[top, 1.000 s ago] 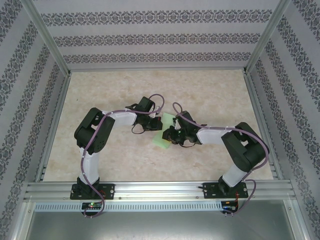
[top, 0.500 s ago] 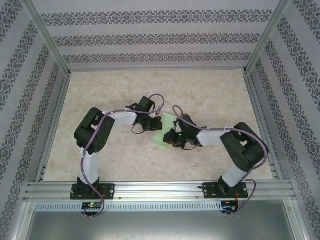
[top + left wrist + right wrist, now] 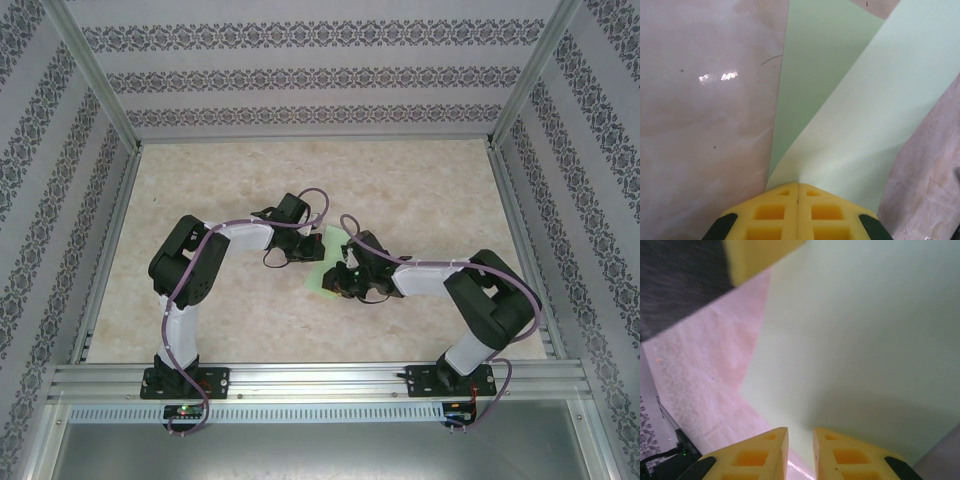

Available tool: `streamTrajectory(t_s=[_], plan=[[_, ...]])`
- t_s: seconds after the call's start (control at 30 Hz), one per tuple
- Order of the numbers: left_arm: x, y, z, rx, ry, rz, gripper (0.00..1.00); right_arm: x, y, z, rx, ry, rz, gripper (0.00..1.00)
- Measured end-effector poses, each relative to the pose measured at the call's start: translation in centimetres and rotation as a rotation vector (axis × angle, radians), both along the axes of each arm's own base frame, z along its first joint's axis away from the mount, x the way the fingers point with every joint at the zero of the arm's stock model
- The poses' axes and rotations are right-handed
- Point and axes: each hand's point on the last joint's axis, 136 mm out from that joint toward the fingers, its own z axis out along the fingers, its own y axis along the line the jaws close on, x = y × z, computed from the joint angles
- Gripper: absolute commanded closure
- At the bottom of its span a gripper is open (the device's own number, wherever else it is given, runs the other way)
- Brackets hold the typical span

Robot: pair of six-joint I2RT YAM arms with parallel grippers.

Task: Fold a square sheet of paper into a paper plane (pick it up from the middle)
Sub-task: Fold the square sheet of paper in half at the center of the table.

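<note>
- Top external view: the square sheet of paper (image 3: 322,268), pale green and partly folded, lies mid-bench (image 3: 420,190) between the two arms.
- The left fingers (image 3: 798,192) are pressed together, pinching a point of the sheet where a fold lifts off the bench.
- The right fingers (image 3: 800,437) stand narrowly apart at the sheet's edge; whether they grip it, I cannot tell.
- Patterned walls (image 3: 300,70) and an aluminium frame (image 3: 320,378) ring the bench.

Left end effector (image 3: 798,192) fingers pressed together, right end effector (image 3: 800,437) fingers slightly parted
</note>
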Motion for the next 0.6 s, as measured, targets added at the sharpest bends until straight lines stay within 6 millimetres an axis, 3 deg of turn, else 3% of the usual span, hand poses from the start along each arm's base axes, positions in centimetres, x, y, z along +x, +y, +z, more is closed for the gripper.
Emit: streamTrajectory(t_s=[0.33, 0.6], plan=[[0.0, 0.0, 0.0, 0.0, -0.001, -0.001, 1.0, -0.2, 0.3, -0.3, 0.023, 0.011, 0.011, 0.79], [0.0, 0.0, 0.1, 0.003, 0.002, -0.003, 1.0, -0.4, 0.4, 2.0, 0.052, -0.023, 0.016, 0.79]])
